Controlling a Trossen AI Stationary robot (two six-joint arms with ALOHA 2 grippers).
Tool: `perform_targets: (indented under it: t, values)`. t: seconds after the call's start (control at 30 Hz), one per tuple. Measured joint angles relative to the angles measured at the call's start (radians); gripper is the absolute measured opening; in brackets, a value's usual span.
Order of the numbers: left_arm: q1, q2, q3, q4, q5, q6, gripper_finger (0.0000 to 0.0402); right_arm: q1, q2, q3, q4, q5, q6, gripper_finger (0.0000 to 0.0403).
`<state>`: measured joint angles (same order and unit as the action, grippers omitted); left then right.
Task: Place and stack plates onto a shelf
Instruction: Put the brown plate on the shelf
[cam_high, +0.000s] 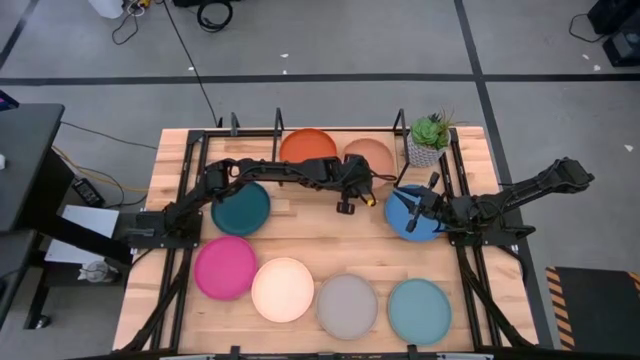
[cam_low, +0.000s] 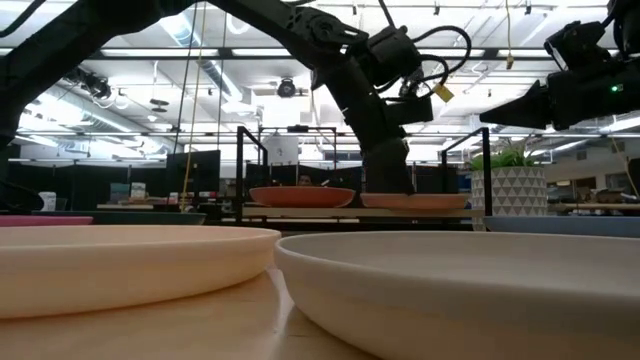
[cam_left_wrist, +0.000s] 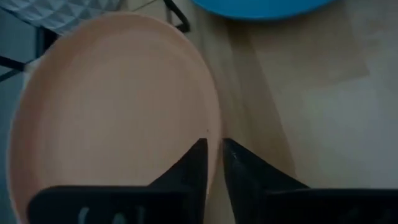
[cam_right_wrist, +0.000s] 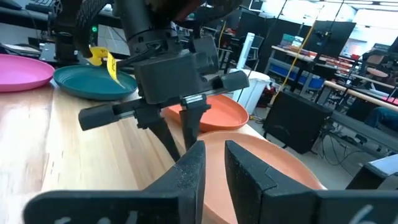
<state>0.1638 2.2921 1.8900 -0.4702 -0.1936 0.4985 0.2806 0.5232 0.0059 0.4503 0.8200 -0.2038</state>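
Note:
On the shelf (cam_high: 255, 135) at the table's far side, an orange plate (cam_high: 308, 147) and a tan plate (cam_high: 372, 155) lie side by side on the board. My left gripper (cam_left_wrist: 214, 149) is at the tan plate's near rim with a narrow gap between its fingers, one finger over the plate's inside and one outside it. My right gripper (cam_right_wrist: 214, 149) hovers level above the blue plate (cam_high: 400, 226) on the table's right. It is slightly open, has nothing between its fingers and points toward the left gripper (cam_right_wrist: 180, 140). My left gripper's fingers (cam_left_wrist: 193, 165) stand on either side of the tan plate's near rim (cam_left_wrist: 215, 132), slanting down from the table's left. A gap shows between them, and I cannot tell whether either finger touches the rim. The plate lies flat on the shelf board.
A potted green plant (cam_high: 428, 140) stands at the shelf's right end. The dark teal plate (cam_high: 240, 208) lies left of centre. Magenta (cam_high: 225, 267), cream (cam_high: 283, 289), grey (cam_high: 347, 305) and light teal (cam_high: 419, 310) plates lie in a row along the near edge.

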Motion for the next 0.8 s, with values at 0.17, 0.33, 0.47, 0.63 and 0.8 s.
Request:
perform_targets:
  t: [0.17, 0.33, 0.47, 0.63, 0.8]
  values:
    - [-0.004, 0.000, 0.000, 0.033, -0.058, -0.013, 0.0091, 0.000, 0.000, 0.000, 0.000, -0.001, 0.002, 0.0067]
    - [-0.018, -0.002, 0.026, 0.034, -0.030, -0.008, 0.0095, 0.000, 0.000, 0.000, -0.002, -0.001, 0.002, 0.0067]
    - [-0.028, -0.003, 0.028, 0.032, 0.033, 0.011, 0.0094, 0.000, 0.000, 0.000, -0.003, -0.001, 0.002, 0.0067]
    - [-0.031, -0.001, 0.028, 0.032, 0.076, 0.003, 0.0094, 0.000, 0.000, 0.000, -0.003, -0.001, 0.001, 0.0067]
    - [-0.028, -0.001, 0.028, 0.033, 0.052, -0.005, 0.0094, 0.000, 0.000, 0.000, -0.003, -0.002, 0.010, 0.0067]
